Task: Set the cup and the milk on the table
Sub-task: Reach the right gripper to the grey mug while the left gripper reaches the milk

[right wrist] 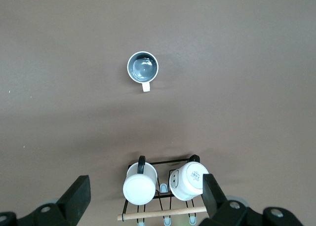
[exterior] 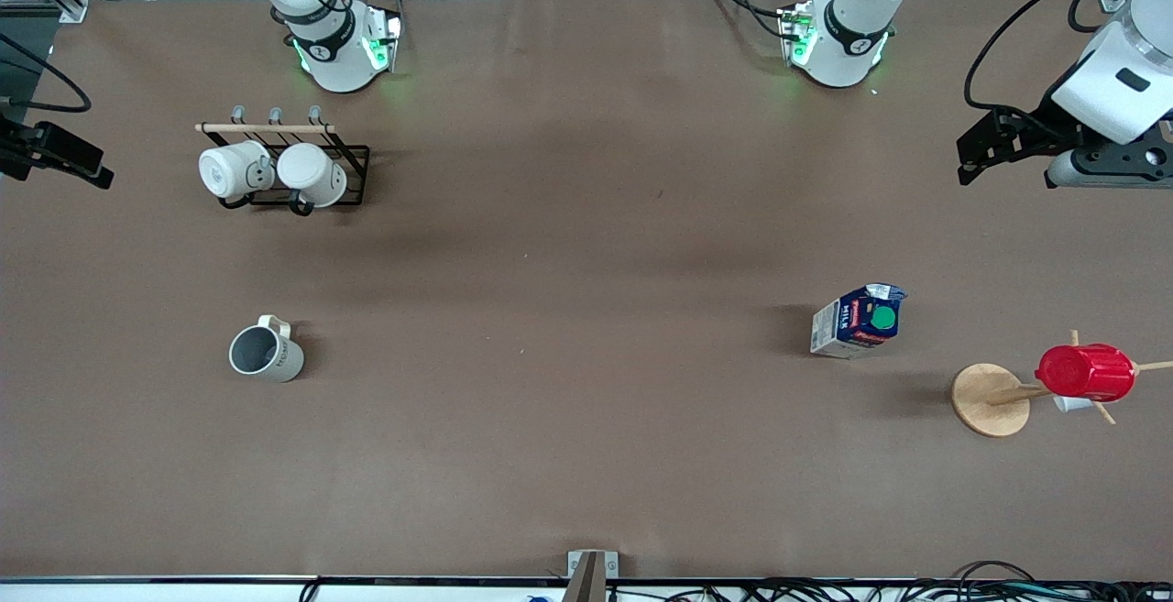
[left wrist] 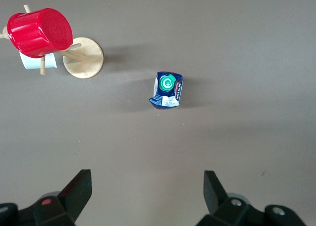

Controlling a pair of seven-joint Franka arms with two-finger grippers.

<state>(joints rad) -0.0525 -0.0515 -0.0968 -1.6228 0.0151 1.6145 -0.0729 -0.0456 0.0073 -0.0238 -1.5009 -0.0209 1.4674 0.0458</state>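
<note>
The cup (exterior: 266, 352) stands upright on the table (exterior: 586, 455) toward the right arm's end, nearer the front camera than the rack (exterior: 307, 176) with its two white mugs (exterior: 235, 169). The milk (exterior: 859, 321) stands upright on the table toward the left arm's end, near the wooden stand (exterior: 992, 399) that carries a red cup (exterior: 1086, 372); carton and stand are apart.

The front view shows the cup's plain side and the carton's red label, but only part of each arm's hand at the picture's edges. The right wrist view looks straight down into the cup's (right wrist: 142, 67) grey inside, with the rack (right wrist: 163, 199) and mugs (right wrist: 139, 188) close to the right pincer (right wrist: 143, 199); the pincer is spread wide and holds nothing. The left wrist view shows the green cap on the milk (left wrist: 167, 90) from above and a white piece under the red cup (left wrist: 39, 31) on the stand (left wrist: 85, 58). The left pincer (left wrist: 148, 194) is likewise spread wide and empty, high over bare table (left wrist: 237, 48).
</note>
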